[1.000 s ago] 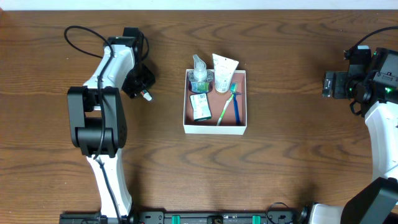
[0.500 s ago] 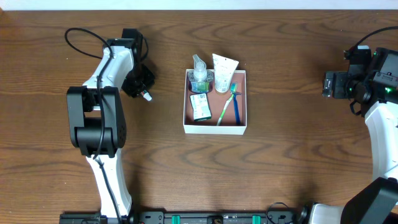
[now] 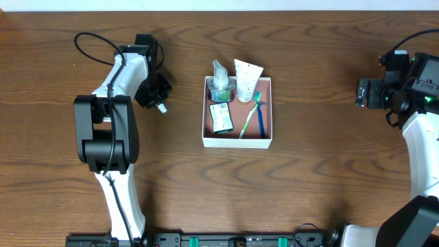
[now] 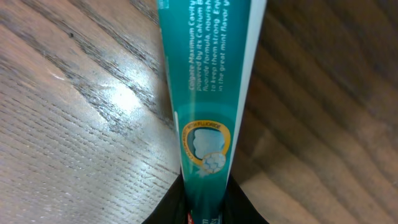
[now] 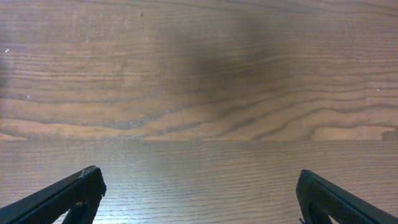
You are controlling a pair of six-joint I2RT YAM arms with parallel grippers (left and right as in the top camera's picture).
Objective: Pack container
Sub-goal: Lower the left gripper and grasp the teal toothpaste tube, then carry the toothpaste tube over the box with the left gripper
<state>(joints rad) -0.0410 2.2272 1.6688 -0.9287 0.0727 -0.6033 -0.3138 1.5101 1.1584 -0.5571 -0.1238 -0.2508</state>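
Two arms work one desk [image 3: 55, 171]; only the left has anything in hand.

Left: the left tool [image 3: 153, 93] is low over the wood, well left of the container, with its jaws drawn in on a teal toothpaste tube [image 4: 208, 93]. The grip pinches the tube's narrow end, probably so the flat body can hang free for the carry. Overhead shows only the white cap [image 3: 162, 107] poking out below the tool. The left wrist view gives the teal body, its print and the dark fingers at the bottom edge. I cannot tell whether the tube is clear of the desk.

Centre: the container [image 3: 236, 143] sits mid-desk, square to the edges and within reach of both arms. Inside, a clear bottle [image 3: 219, 77] and a white tube [image 3: 247, 77] lean over the far wall. A green box [image 3: 219, 118] lies flat, and a green toothbrush [image 3: 248, 118] and a blue toothbrush [image 3: 261, 120] lie lengthwise. Neither wrist view shows the container.

Right: the right tool [image 5: 199, 190] is parked at the far edge with its fingers spread wide and holds nothing. Its wrist view shows bare wood only. It looks idle while the left arm works.
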